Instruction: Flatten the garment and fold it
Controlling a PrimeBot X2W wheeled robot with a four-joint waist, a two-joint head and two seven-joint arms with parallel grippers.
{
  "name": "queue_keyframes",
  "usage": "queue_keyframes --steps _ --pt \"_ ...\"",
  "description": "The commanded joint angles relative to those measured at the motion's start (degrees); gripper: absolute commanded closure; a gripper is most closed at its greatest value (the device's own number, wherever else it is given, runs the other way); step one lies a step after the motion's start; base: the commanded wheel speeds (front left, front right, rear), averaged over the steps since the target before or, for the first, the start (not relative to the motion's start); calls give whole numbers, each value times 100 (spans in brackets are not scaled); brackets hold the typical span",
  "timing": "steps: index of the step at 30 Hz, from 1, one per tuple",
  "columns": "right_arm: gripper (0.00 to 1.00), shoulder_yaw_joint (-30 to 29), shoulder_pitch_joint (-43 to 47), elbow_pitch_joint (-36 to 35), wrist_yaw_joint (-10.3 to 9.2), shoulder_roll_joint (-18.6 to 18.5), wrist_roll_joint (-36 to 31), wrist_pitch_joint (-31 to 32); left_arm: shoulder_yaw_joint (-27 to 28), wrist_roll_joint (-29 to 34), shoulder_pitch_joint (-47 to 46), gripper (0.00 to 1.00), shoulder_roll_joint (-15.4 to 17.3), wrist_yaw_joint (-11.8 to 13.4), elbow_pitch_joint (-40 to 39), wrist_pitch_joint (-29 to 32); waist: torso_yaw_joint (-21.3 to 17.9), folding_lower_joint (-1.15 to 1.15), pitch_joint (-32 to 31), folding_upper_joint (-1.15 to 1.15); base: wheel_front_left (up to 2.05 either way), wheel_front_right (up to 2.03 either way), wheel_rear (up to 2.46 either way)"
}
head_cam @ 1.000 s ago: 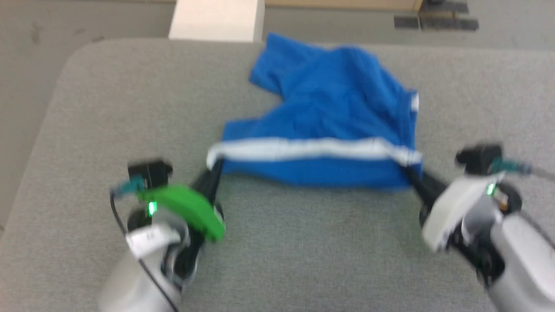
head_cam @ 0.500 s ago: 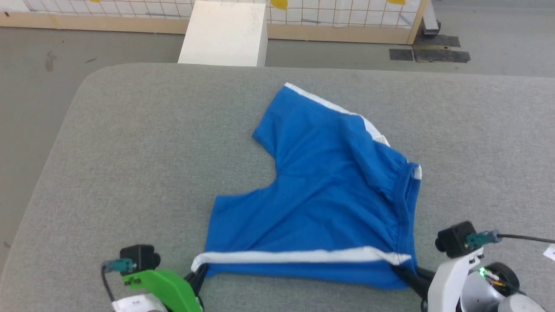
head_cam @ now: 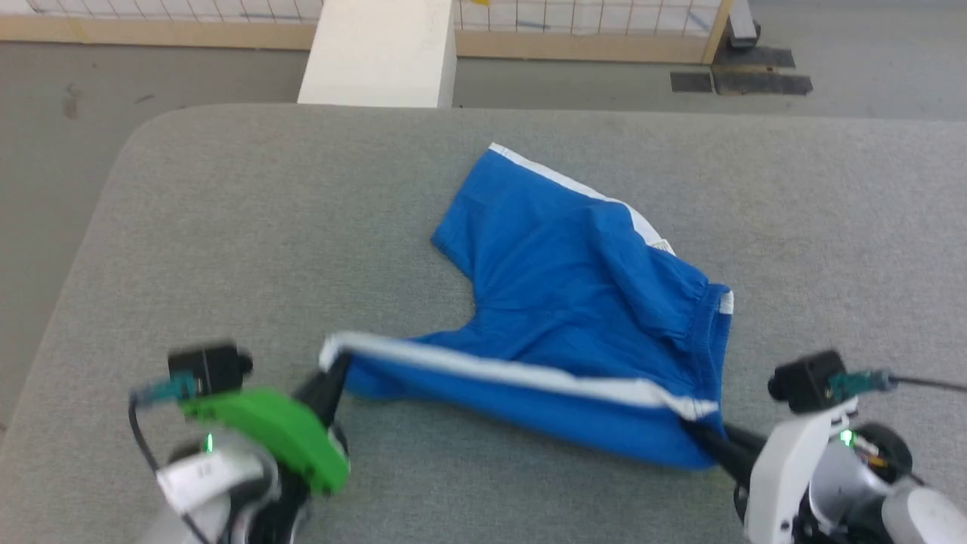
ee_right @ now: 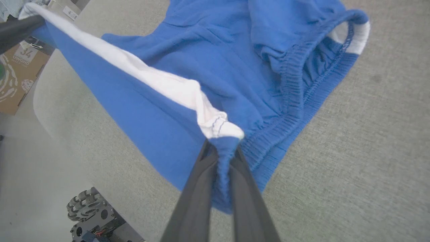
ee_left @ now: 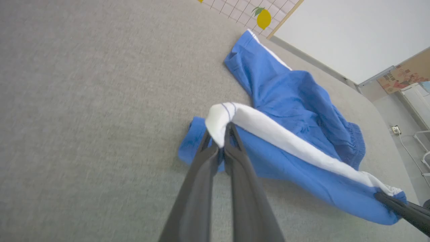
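Note:
The garment (head_cam: 574, 302) is a pair of royal-blue shorts with white trim, lying on the grey table (head_cam: 227, 227), its near edge lifted and stretched between my two grippers. My left gripper (head_cam: 336, 363) is shut on the white-trimmed leg corner, seen close up in the left wrist view (ee_left: 221, 134). My right gripper (head_cam: 699, 442) is shut on the waistband corner, where white trim meets gathered elastic (ee_right: 223, 141). The far leg (head_cam: 521, 189) and the waistband (head_cam: 710, 325) rest on the table. In the left wrist view the right gripper's fingers (ee_left: 399, 208) show at the lower right.
A white box (head_cam: 381, 53) stands just past the table's far edge, before a wood-framed mesh fence (head_cam: 604, 30). Dark floor mats (head_cam: 740, 75) lie far right. The table's left edge curves away at the corner (head_cam: 128, 151). A cardboard box (ee_right: 16, 74) and a wheeled base (ee_right: 90, 215) sit below.
My left gripper has lifted and moved forward with the leg corner, so the white trim now slants up to the left. The head camera has shifted between frames. Both grips have held.

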Motion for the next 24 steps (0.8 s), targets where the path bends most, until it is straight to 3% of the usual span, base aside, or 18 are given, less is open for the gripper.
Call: queue_keyframes --steps 1,8,24 --pt "100 -44 -195 -31 -8 55 -79 8 3 79 -327 100 -5 -60 20 -45 -74 0 133 0 0 0 0" --pt "100 -204 -802 82 -8 282 -247 6 -102 431 -1698 100 -127 -304 656 -153 -286 0 669 0 0 0 0" --pt "100 -127 -2162 471 -8 723 -377 -228 -443 1034 -4788 100 -673 -870 3164 -394 -1032 0 1911 0 0 0 0"
